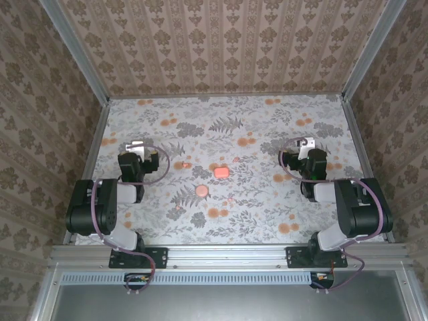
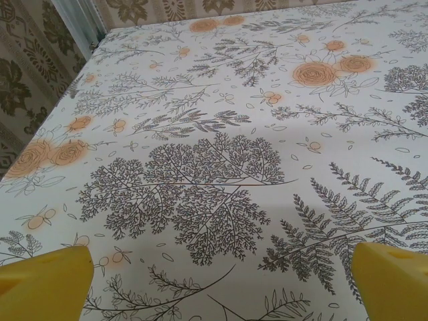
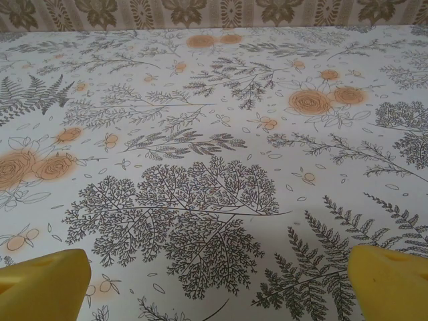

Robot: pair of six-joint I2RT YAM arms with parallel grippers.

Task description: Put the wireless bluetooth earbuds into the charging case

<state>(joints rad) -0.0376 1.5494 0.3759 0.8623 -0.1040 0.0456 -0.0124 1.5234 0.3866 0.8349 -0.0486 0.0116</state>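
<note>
My left gripper (image 1: 137,145) hangs over the left side of the flower-printed tablecloth (image 1: 267,200). Its yellow fingertips (image 2: 43,284) are spread wide with nothing between them. My right gripper (image 1: 305,143) hangs over the right side, its yellow fingertips (image 3: 40,284) likewise parted and empty. The small coral-pink glossy rounded-rectangle charging case (image 1: 221,172) lies on the cloth about midway between my two arms, well apart from both grippers. Of the two tiny coral-pink plastic earbuds, one earbud (image 1: 186,165) lies to the case's left. The other earbud (image 1: 235,160) lies near its far right corner. Neither touches the case, and both are too small for me to tell how they lie.
</note>
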